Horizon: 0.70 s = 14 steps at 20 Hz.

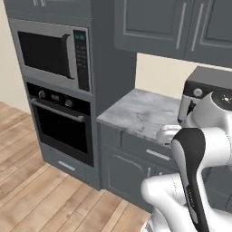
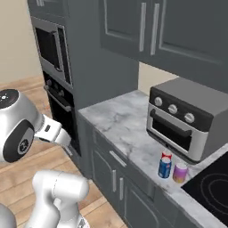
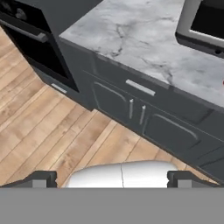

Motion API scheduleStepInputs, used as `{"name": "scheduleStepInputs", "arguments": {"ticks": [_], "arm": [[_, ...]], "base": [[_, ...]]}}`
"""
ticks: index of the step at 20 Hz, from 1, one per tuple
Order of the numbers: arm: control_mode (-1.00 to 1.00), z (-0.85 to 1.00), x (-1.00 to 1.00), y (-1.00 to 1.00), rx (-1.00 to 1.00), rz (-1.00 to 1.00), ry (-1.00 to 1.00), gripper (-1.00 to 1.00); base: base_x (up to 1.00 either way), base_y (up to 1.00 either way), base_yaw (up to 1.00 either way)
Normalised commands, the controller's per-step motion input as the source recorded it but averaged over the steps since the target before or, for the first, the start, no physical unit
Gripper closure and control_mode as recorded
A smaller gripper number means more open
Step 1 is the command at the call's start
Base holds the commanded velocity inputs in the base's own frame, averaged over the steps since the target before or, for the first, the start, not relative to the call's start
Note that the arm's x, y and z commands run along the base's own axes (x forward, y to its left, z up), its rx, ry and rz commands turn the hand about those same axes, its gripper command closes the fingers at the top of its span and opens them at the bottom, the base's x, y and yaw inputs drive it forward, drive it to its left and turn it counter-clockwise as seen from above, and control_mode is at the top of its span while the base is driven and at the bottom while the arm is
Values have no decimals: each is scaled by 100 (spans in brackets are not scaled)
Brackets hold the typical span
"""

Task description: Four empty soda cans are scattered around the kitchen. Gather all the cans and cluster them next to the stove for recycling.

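Note:
Three soda cans stand close together on the marble counter [image 2: 120, 120] in the right base view: a blue can [image 2: 164, 168], a red can [image 2: 167, 154] just behind it and a purplish-pink can [image 2: 180, 173]. They sit in front of the toaster oven, right beside the left edge of the black stove [image 2: 213, 189]. In the hand view my gripper [image 3: 113, 179] is open, its two dark fingertips [image 3: 41, 179] far apart with nothing between them. It hangs over the wooden floor, facing the cabinet fronts below the counter, well apart from the cans.
A grey toaster oven [image 2: 187, 118] stands at the back of the counter. The tall cabinet to the left holds a microwave [image 1: 50, 52] above a black wall oven [image 1: 61, 124]. Upper cabinets [image 2: 156, 26] hang over the counter. Open wooden floor [image 1: 41, 195] lies in front.

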Motion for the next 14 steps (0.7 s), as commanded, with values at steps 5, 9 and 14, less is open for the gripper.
{"name": "scheduleStepInputs", "arguments": {"ticks": [5,9,14], "arm": [[100,0,0,0,0,0,0,-100],[100,0,0,0,0,0,0,-100],[100,0,0,0,0,0,0,-100]], "base": [[-3,0,50],[-2,0,50],[-1,7,50]]}}
